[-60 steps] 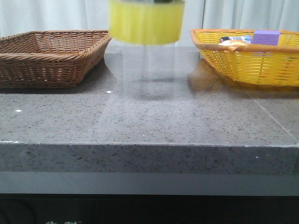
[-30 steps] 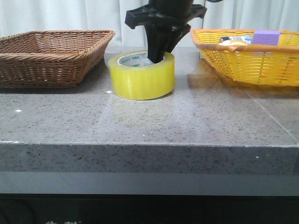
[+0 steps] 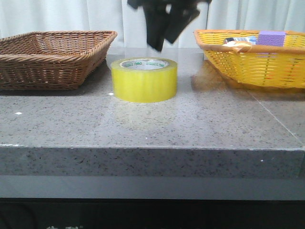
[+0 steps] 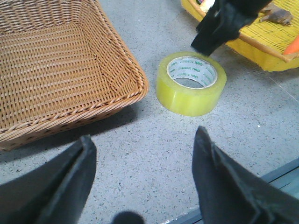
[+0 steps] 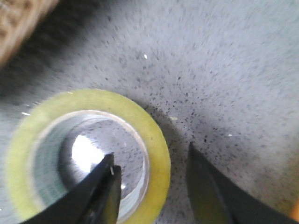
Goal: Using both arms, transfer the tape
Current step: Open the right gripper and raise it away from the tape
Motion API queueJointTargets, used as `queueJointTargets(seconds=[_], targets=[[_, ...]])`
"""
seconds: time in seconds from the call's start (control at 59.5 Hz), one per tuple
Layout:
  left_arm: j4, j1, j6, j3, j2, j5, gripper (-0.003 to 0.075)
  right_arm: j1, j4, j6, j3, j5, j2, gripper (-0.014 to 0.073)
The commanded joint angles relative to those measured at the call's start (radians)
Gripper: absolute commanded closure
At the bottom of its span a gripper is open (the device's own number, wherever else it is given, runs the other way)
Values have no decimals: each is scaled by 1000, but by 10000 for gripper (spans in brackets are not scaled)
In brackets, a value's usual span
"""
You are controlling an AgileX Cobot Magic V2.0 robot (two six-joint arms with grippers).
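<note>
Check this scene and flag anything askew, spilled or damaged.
Nothing stands out. The tape sits flat on the table between the brown basket and the yellow basket, hole up. The right gripper hangs open just above it, and the left gripper is open too.

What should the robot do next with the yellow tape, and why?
Probably the left gripper should move forward toward the tape. The tape sits flat on the table between the two baskets, and nothing holds it. The right gripper hangs open above it, so it looks like the left arm's turn. The left gripper is open and short of the roll.
</note>
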Motion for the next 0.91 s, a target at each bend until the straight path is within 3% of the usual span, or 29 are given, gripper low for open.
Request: queueJointTargets(seconds=[0.0, 0.151, 0.454, 0.89], targets=[[-11, -10, -3, -36, 3, -75, 283, -13, 52, 18, -28, -23, -148, 232], [-11, -10, -3, -36, 3, -75, 283, -17, 95, 20, 77, -77, -304, 232], [-11, -10, -3, -36, 3, -75, 283, -17, 155, 29, 537, -391, -709, 232], [-11, -10, -3, -36, 3, -75, 283, -17, 168, 29, 926, -418, -1124, 232]])
